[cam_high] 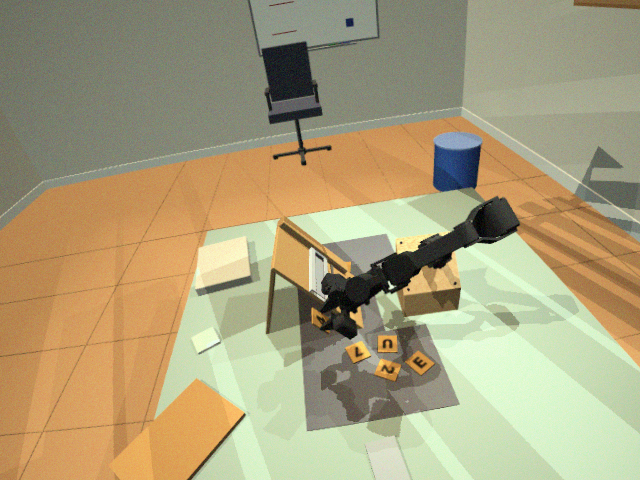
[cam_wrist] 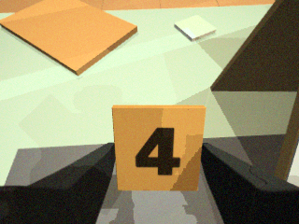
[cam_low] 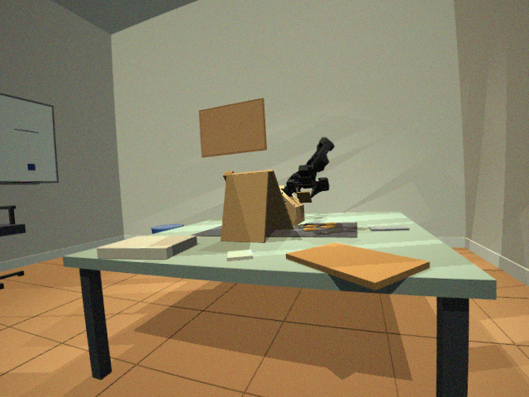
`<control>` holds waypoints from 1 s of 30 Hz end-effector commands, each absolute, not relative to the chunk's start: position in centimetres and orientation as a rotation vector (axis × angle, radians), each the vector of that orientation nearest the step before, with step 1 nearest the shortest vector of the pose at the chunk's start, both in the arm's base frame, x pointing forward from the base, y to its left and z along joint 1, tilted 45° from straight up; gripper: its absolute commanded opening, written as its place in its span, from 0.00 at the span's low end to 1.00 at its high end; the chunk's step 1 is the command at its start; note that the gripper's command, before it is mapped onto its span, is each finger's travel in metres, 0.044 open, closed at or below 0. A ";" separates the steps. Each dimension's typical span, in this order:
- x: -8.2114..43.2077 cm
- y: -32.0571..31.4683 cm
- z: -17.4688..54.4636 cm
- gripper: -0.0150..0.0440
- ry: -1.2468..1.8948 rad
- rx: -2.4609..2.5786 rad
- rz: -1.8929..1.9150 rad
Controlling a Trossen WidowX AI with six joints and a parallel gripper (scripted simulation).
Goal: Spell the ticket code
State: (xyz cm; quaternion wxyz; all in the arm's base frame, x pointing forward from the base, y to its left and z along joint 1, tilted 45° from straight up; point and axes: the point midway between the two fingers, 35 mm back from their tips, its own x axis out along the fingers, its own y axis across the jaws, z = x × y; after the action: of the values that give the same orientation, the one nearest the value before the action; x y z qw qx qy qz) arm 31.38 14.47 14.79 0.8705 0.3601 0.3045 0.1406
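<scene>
My gripper (cam_high: 323, 318) (cam_wrist: 157, 148) is shut on the orange 4 tile (cam_high: 317, 314) (cam_low: 304, 197) (cam_wrist: 126, 140), held by its two side edges. In the wrist view the 4 reads upright. The tile is in the air beside the near side edge of the tilted wooden board (cam_high: 289, 248) (cam_low: 245, 205) (cam_wrist: 266, 56). The pale rail (cam_high: 313, 271) runs across the board, partly hidden by the arm. The printed ticket cannot be made out. The 7 tile (cam_high: 354, 355), U tile (cam_high: 387, 350), 2 tile (cam_high: 381, 369) and E tile (cam_high: 419, 369) lie on the dark mat (cam_high: 330, 408).
The arm's wooden base block (cam_high: 431, 302) stands right of the board. A cream block (cam_high: 224, 260) (cam_low: 136, 247), a small pale block (cam_high: 205, 339) (cam_low: 240, 255) (cam_wrist: 195, 25) and an orange panel (cam_high: 178, 431) (cam_low: 359, 262) (cam_wrist: 70, 30) lie beyond the board's other side. A pale flat piece (cam_high: 387, 459) lies near the mat.
</scene>
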 end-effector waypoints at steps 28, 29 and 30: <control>31.2 13.5 13.6 0.25 0.636 0.758 0.289; 31.2 13.5 13.6 0.25 0.636 0.758 0.289; 31.2 13.5 13.5 0.25 0.636 0.758 0.289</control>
State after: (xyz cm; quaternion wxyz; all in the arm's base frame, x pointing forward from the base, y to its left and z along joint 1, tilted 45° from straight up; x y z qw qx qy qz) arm 31.37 13.58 14.05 0.8702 0.3653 0.3003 0.1380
